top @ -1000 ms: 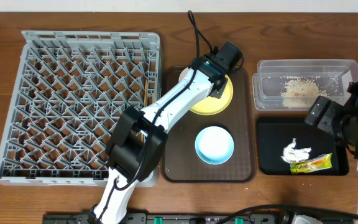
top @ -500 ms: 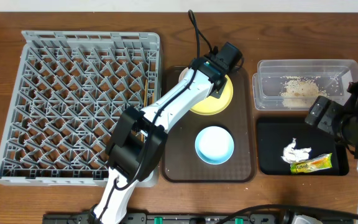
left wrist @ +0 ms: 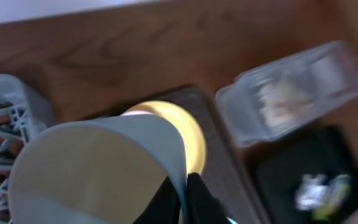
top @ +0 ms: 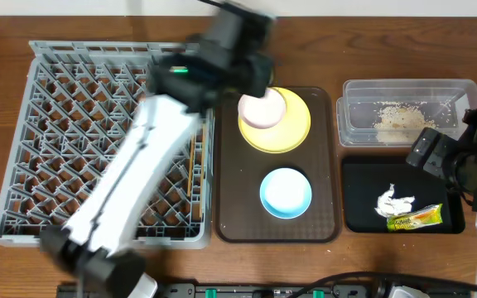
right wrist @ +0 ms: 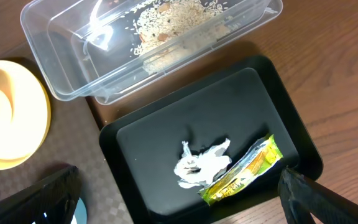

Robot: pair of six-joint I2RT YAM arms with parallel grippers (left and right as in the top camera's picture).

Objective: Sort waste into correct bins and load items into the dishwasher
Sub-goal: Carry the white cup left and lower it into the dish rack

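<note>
My left gripper [left wrist: 182, 199] is shut on the rim of the white cup [left wrist: 92, 168], which fills the left wrist view. In the overhead view the white bowl [top: 262, 109] sits on the left part of the yellow plate [top: 296, 132]. The light blue bowl [top: 286, 192] sits nearer me on the brown tray. The chopsticks [top: 192, 170] lie in the grey dish rack [top: 56, 124]. My right gripper [right wrist: 179, 211] is open and empty above the black tray [right wrist: 166, 137], which holds the tissue [right wrist: 201, 165] and snack wrapper [right wrist: 244, 171].
The clear tub [top: 410, 87] at the back right holds beige food scraps [top: 397, 120]. The black tray [top: 363, 207] lies in front of it. The brown serving tray [top: 321, 207] lies between the rack and the bins. The left arm stretches, blurred, across the rack.
The left arm has swung fast to the left, over the rack's right side, and is blurred. The white cup in its jaws has shifted left with it. The right arm has not moved.
</note>
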